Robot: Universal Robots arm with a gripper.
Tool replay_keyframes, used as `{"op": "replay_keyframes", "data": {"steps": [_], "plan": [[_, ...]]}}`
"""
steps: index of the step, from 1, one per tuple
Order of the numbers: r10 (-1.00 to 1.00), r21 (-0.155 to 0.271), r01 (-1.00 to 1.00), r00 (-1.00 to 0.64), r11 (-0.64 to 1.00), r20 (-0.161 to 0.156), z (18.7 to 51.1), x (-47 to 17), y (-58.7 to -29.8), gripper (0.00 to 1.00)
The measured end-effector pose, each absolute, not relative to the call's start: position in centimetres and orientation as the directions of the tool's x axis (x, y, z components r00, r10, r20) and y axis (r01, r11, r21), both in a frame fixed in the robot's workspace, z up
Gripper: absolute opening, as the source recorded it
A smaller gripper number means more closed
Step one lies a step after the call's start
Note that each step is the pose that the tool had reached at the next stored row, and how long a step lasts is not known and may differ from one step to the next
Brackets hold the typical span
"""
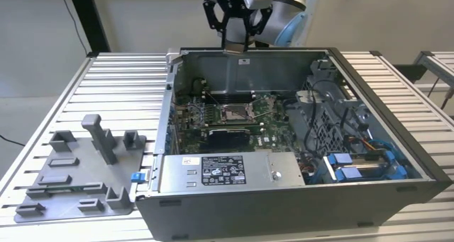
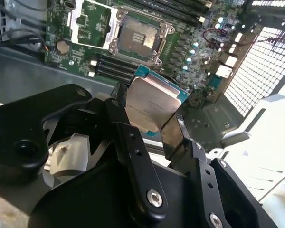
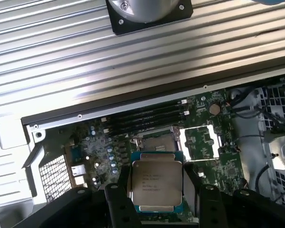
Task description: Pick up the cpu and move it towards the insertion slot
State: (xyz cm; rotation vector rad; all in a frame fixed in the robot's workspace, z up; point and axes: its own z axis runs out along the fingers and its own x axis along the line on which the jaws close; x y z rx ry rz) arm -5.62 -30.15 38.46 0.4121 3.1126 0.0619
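Between the fingers of the claw [image 3: 156, 190] sits the cpu [image 3: 156, 184], gripped above the insertion slot [image 3: 156, 141].

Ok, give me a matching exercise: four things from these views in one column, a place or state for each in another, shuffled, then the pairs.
Things:
1. cpu
2. insertion slot
3. grey tray
4. gripper

Places or states:
A. on the ribbed table, at the exterior view's left of the computer case
B. shut on the chip
C. open socket on the green board, inside the case
D. held above the board, silvery face showing

Pairs: 1-D, 2-C, 3-A, 4-B
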Motion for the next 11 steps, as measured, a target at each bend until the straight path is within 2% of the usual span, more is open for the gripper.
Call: {"op": "replay_keyframes", "data": {"steps": [11], "plan": [[0.415, 0.039, 0.415, -0.91, 0.909, 0.004, 38.45, -5.62, -30.15, 0.0]]}}
